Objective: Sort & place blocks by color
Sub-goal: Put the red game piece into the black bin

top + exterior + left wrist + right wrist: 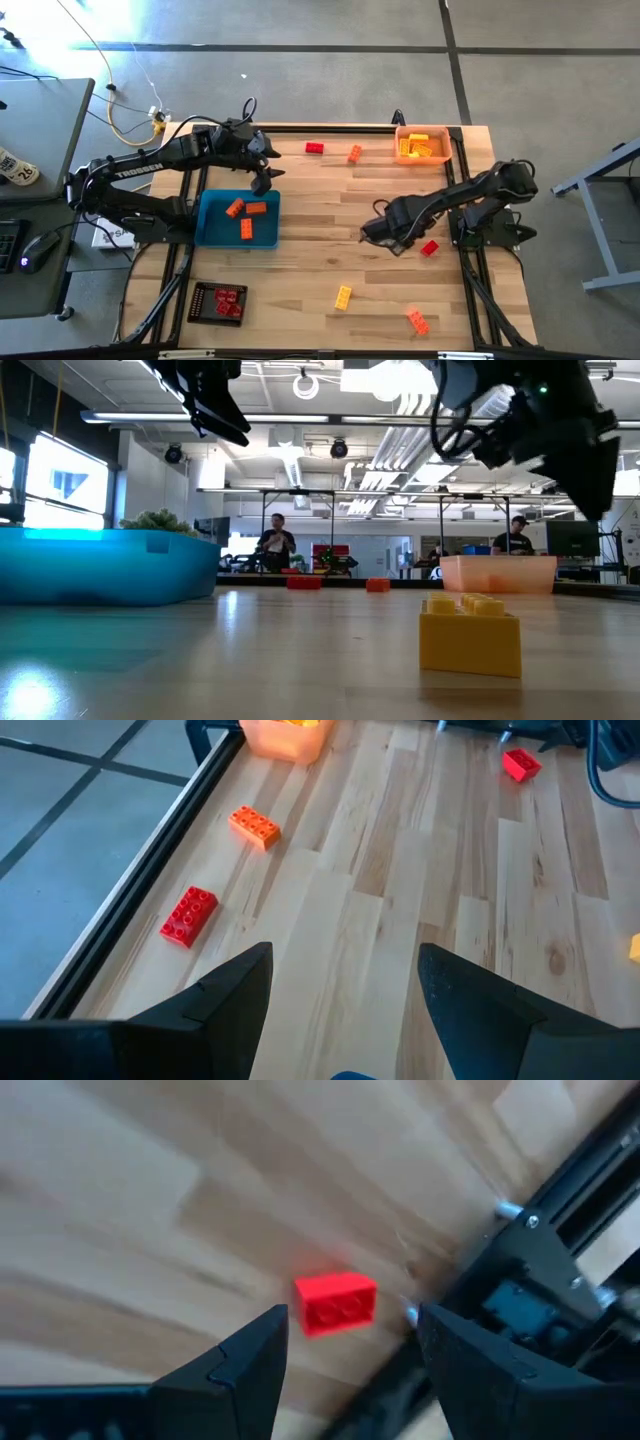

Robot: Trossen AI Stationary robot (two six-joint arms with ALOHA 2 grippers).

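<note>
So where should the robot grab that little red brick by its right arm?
Probably straight down from above, the open right hand closing on the red brick's two upright flat sides. It lies on its side, studs facing sideways, alone on the wood, though the arm's base is close beside it.

Wooden table (330, 250) fills the middle, dark frame around its edge; blue tray (212, 232) sits at its left side, black tray (200, 300) nearer the front left corner, orange tray (400, 150) up at the far right corner; a fuzzy green plant (160, 520) peeks over the blue tray in the low view; two people (275, 540) sit far back in the room; off the table, a yellow cable (130, 128) curls on the grey floor, and a desk (40, 150) stands at far left.
</note>
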